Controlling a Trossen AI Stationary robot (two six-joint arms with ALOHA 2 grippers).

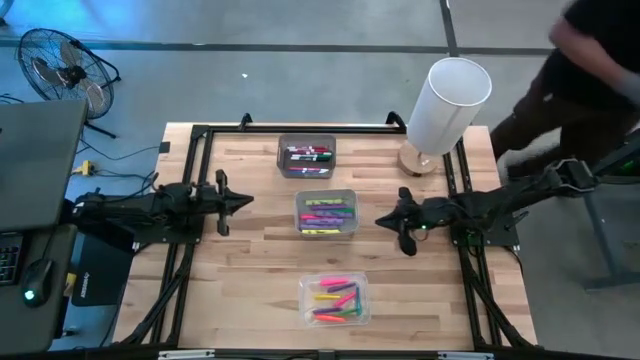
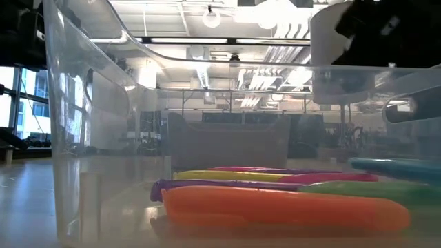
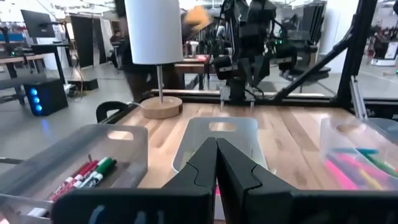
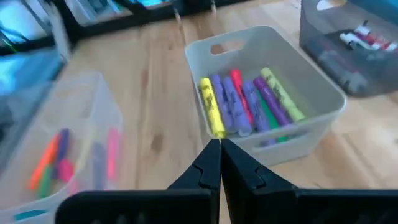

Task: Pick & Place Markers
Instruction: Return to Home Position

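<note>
The markers lie in three bins down the table's middle. White pens with coloured caps (image 1: 308,154) lie in the far grey bin (image 1: 284,145). Pink, yellow, purple and green highlighters (image 4: 245,102) rest on the floor of the middle bin (image 1: 300,225). Orange, pink and green ones (image 1: 335,296) lie in the near clear bin (image 1: 362,312); the low view looks through its wall at them (image 2: 275,207). My left gripper (image 1: 246,200) (image 3: 216,149) hovers shut left of the middle bin. My right gripper (image 1: 380,220) (image 4: 219,146) hovers shut right of it.
A white lamp (image 1: 445,105) on a round wooden base stands at the table's far right corner. A person (image 1: 585,70) is beyond the far right edge. A fan (image 1: 65,70) stands on the floor beyond the far left corner. Bare wood lies between the bins and each arm.
</note>
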